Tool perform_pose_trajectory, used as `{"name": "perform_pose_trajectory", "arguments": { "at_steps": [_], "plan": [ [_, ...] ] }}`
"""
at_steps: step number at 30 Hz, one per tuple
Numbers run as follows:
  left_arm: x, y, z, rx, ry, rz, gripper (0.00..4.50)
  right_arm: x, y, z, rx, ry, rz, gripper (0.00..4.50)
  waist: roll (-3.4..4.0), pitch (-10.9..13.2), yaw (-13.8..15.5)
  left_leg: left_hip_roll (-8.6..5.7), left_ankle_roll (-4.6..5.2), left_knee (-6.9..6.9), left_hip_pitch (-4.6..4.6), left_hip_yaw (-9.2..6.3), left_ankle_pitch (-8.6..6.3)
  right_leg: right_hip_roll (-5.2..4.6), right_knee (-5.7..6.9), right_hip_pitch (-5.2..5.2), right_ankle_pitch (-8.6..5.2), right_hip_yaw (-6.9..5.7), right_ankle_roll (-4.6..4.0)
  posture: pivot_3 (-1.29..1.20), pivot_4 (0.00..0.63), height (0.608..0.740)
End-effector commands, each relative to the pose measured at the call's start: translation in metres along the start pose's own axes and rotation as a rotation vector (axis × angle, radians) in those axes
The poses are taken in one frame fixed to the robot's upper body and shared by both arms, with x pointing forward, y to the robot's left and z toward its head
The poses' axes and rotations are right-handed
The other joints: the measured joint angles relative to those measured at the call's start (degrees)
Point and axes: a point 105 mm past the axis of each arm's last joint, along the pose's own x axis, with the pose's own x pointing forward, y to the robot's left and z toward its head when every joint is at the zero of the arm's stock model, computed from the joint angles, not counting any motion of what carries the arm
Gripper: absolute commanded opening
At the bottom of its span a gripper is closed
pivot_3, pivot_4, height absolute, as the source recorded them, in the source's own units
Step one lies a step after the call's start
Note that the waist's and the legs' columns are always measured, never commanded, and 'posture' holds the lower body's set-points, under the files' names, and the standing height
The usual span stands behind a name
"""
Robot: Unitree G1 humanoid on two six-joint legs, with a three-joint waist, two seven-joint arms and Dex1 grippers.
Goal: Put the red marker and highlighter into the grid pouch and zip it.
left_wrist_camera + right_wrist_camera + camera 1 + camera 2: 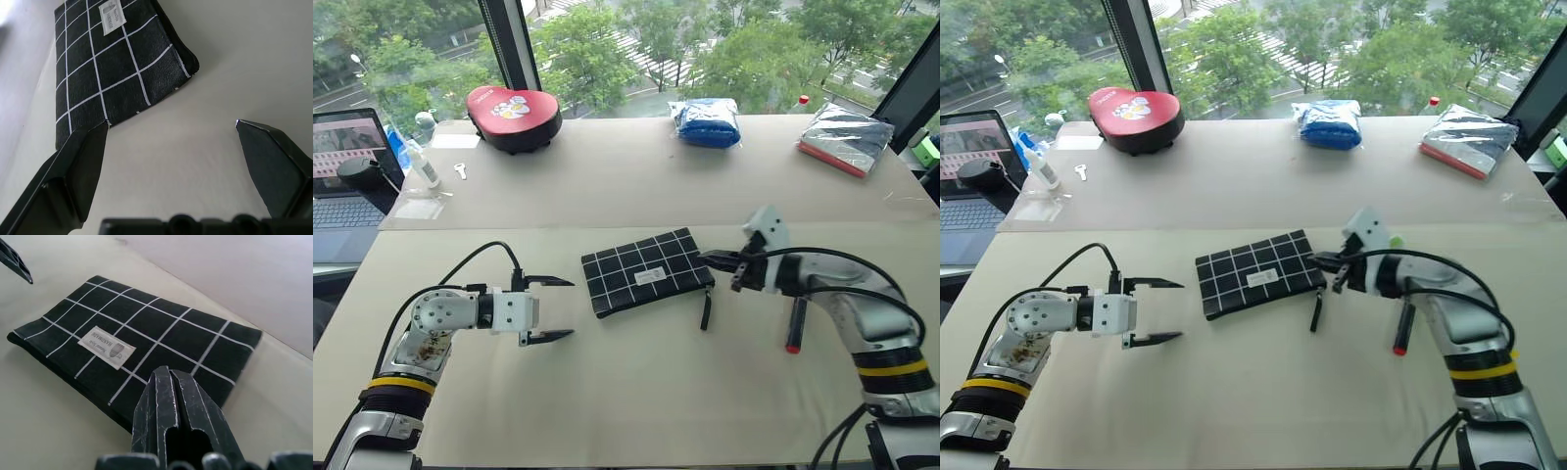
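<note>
Office or lab workspace: 2 pale tables (636, 176) pushed against a full-height window (724, 49) overlooking trees; an open laptop (347, 171) at 10 o'clock beside a spray bottle (423, 162).

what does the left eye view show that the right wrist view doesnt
Left eye view: the red marker lying under the right arm, the pouch's zipper strap, the red case, blue bundle, silver packet and laptop, plus the whole open left gripper.

Right wrist view: the print on the pouch's white label, and the right gripper up close, fingers pressed shut at the pouch's edge.

Both: the grid pouch flat on the table.
</note>
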Motion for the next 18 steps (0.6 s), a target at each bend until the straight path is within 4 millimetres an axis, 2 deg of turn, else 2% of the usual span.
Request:
{"name": "perform_pose_trajectory", "arguments": {
  "at_steps": [1,5,18],
  "plan": [
    [0.009,0.003,0.001,0.075,0.011,0.029,4.5,0.005,0.008,0.0,-0.11,0.042,0.035,0.02,0.0,0.0,0.1,-0.02,0.0,0.01,0.01,0.0,0.0,0.0,0.0,0.02,0.0,0.0,0.01,0.0,0.15,0.74],
    [0.015,0.006,0.004,0.112,0.006,0.053,4.5,0.006,0.002,-0.02,-0.166,0.159,0.003,0.02,0.0,0.0,0.0,-0.03,-0.01,0.05,0.03,0.0,0.01,0.0,0.05,0.03,0.01,0.0,0.01,0.0,0.15,0.74],
    [0.027,0.022,0.007,0.18,-0.015,0.105,4.5,0.016,0.007,-0.027,-0.176,0.203,0.023,0.02,-0.03,0.0,-0.1,0.03,-0.09,0.08,0.09,0.01,0.06,0.07,0.12,0.05,0.05,0.01,-0.02,0.0,0.15,0.74]
  ]
}}
